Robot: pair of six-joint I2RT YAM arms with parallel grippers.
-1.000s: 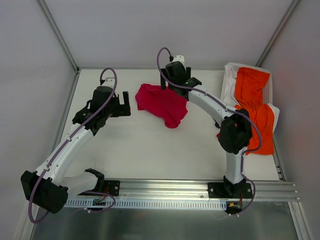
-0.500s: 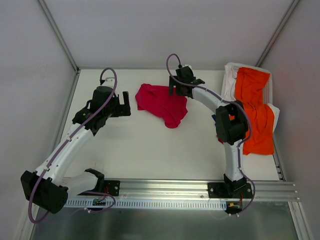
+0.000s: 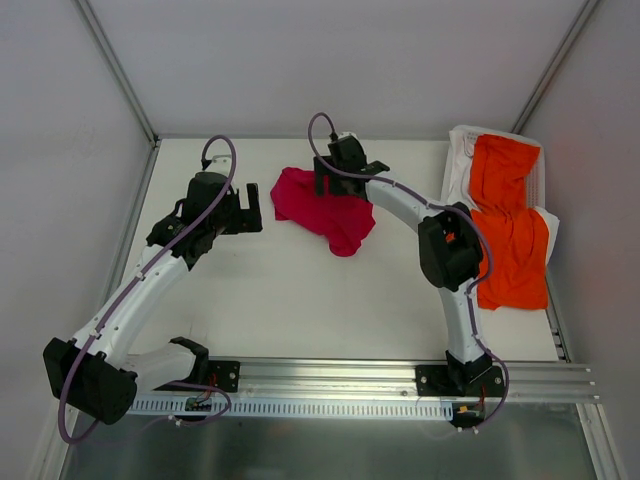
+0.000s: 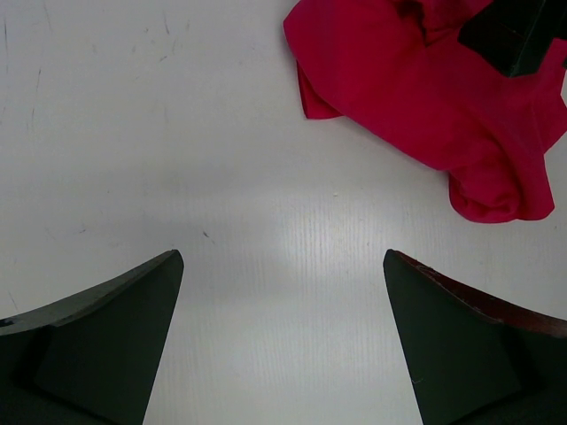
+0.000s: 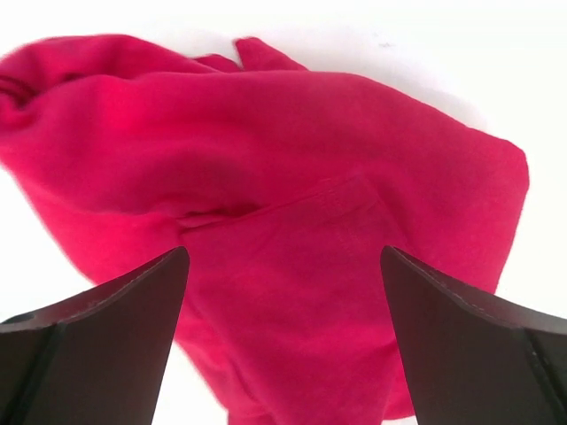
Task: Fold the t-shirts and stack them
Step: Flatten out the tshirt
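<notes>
The centre t-shirt (image 3: 335,215) lies on the tabletop (image 3: 300,300), toward the far side and about midway across. The right tool (image 3: 328,185) is over that shirt's far edge. The left tool (image 3: 248,208) is to the shirt's left, near it but apart, above bare tabletop. The far-right t-shirt (image 3: 505,230) lies along the tabletop's right edge, well apart from the centre one. The right arm's elbow (image 3: 450,250) is between the two shirts. Both arm bases sit on a rail (image 3: 340,372) at the near edge.
</notes>
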